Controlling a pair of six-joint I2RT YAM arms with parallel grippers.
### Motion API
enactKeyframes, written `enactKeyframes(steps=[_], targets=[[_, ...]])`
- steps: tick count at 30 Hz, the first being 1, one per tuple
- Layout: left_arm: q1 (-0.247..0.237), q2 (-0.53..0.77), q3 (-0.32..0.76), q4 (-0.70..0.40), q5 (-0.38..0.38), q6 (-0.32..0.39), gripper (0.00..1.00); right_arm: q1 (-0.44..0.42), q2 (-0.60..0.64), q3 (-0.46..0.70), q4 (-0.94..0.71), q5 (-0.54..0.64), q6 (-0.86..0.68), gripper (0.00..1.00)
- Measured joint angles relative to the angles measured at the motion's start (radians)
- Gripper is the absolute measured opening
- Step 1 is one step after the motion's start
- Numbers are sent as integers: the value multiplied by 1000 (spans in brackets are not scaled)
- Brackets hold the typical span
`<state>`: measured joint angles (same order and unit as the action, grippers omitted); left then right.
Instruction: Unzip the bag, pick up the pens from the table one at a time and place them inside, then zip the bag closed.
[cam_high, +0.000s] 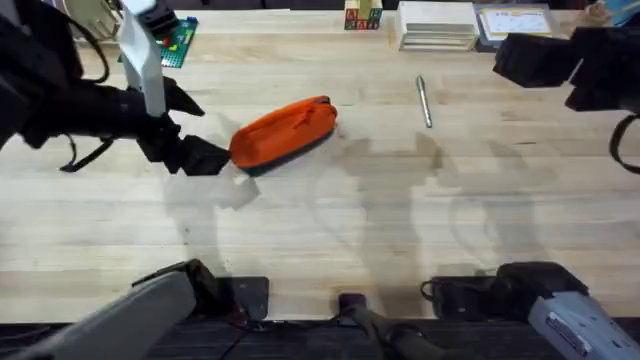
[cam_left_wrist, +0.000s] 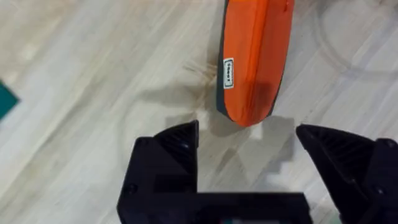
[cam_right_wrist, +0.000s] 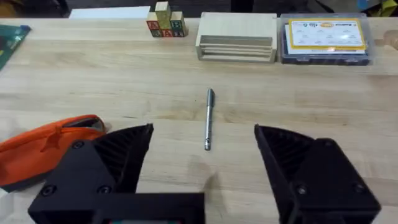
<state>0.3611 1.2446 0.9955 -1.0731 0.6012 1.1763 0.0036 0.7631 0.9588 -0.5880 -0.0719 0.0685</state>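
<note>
Bag (cam_high: 285, 131) lies on the bench (cam_high: 400, 230) a little toward 10 o'clock from bench centre, long axis running from 8 to 2 o'clock, orange side up, dark underside showing along its near edge. Zipper looks closed along the top as far as can be told; no opening visible.

One pen (cam_high: 424, 101), silver-grey, lies bare on the bench at roughly 1 o'clock from centre, well apart from the bag. No other pen made out.

Left gripper (cam_left_wrist: 247, 134): jaws released, spread wide, hovering just beside the bag's 8 o'clock end; the bag tip sits between the two fingers' line in the left wrist view but nothing is gripped.

Right gripper (cam_right_wrist: 204, 146): jaws released, wide, held above the bench at the 2 o'clock side, facing the pen, which lies ahead between the fingers but apart from them.

Progress, judged: near the start. Unzipping not yet done, the visible pen not loaded, final zip-up outstanding. Left arm seems placed to pin the bag's end.
</note>
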Motion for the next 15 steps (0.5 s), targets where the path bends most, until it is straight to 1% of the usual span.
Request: enactKeyframes(steps=[3,8,15], targets=[[0,69,0,3,15,10,962,0,0,0,0,0,0,998],[0,164,-5,25,64,40,962,0,0,0,3,0,0,998],[0,266,-5,72,91,54,962,0,0,0,4,0,0,998]])
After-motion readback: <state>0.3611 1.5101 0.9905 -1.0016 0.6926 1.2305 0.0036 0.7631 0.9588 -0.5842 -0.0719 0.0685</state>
